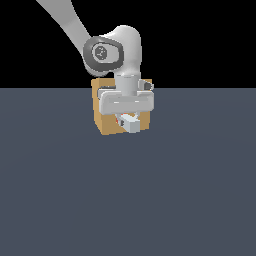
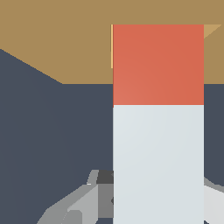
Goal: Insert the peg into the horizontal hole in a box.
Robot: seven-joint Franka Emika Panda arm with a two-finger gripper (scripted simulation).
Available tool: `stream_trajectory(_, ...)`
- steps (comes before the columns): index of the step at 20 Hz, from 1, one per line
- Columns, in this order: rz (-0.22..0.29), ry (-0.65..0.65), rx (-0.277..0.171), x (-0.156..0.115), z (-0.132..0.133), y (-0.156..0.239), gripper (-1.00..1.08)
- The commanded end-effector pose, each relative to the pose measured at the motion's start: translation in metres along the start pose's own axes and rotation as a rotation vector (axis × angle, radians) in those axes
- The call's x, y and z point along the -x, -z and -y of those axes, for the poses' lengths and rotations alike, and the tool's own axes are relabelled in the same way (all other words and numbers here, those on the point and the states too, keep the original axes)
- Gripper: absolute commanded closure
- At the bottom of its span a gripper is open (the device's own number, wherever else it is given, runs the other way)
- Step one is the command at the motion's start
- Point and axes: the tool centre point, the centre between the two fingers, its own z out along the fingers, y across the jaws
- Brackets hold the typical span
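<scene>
The tan box [image 1: 103,122] stands on the floor behind my gripper [image 1: 127,119], which is shut on the peg [image 1: 132,125]. Only the peg's white end and a sliver of red show below the hand in the exterior view. In the wrist view the peg [image 2: 158,131] runs straight from my fingers [image 2: 94,199] to the box [image 2: 52,39], white half held, red half forward. Its red tip sits at the mouth of the hole [image 2: 211,29], of which only thin lighter slivers show along the peg's sides. How deep the tip reaches is hidden.
A dark grey floor [image 1: 125,200] spreads around the box. The arm's white links [image 1: 112,50] rise above the box toward the exterior view's upper left, covering much of its front face.
</scene>
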Motion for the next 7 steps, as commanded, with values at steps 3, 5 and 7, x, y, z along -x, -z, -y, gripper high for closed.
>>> stream_trajectory(3, 0.001, -0.002, 0.004, -0.024, -0.001, 0.002, 1.08)
stream_trajectory(5, 0.001, -0.002, 0.004, -0.029, -0.002, 0.002, 1.08)
stream_trajectory(7, 0.001, -0.002, 0.004, -0.031, -0.002, 0.002, 1.08)
